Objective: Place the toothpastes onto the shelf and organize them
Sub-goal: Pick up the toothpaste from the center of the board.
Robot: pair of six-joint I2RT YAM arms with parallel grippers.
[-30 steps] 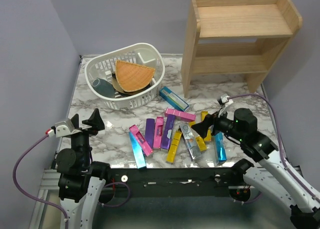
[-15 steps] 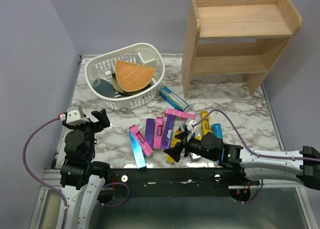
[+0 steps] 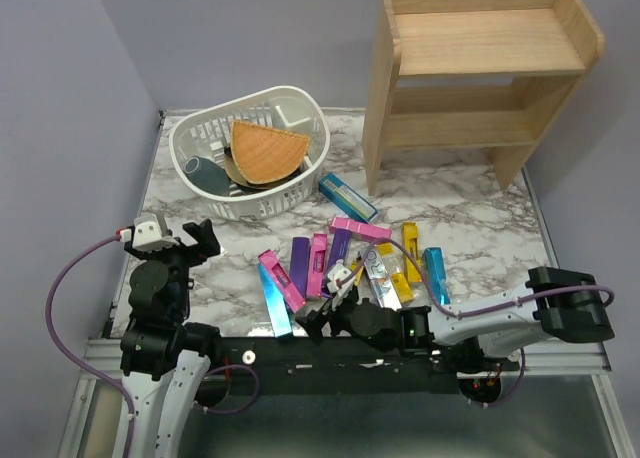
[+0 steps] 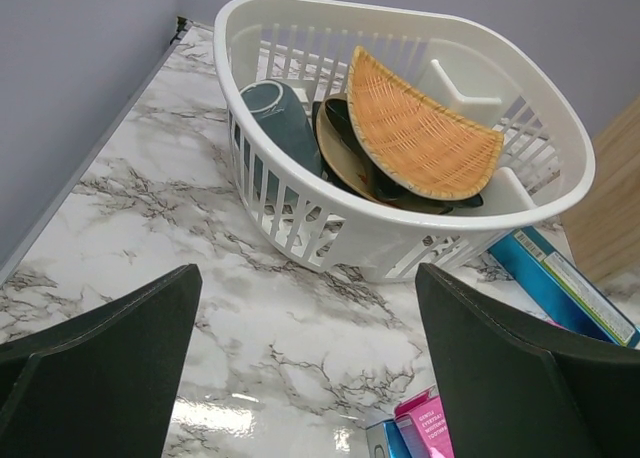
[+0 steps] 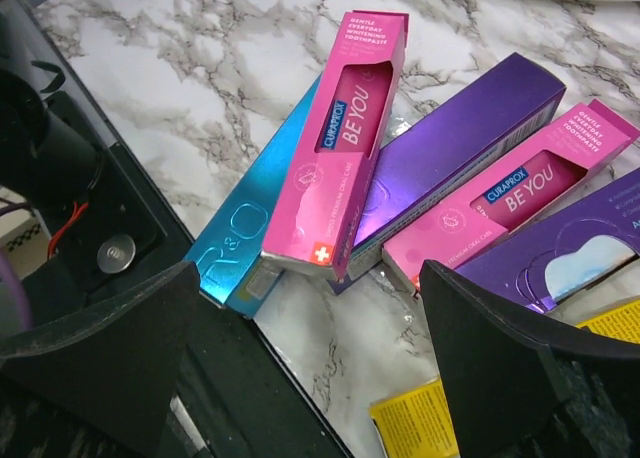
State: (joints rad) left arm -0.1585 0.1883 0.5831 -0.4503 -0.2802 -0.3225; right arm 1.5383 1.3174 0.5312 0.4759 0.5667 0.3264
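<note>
My left end effector (image 4: 310, 373) and right end effector (image 5: 315, 353) gape empty; toothpastes (image 3: 338, 254) lie flat, long axes mostly near-to-far.

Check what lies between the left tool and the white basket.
Nothing but bare marble table between left tool and basket, per the left wrist view.

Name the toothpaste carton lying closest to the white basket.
The blue carton, alone right beside the basket; the other cartons lie clustered farther from it.

Bright, even light; glare on the glossy marble table (image 4: 215, 403).
</note>
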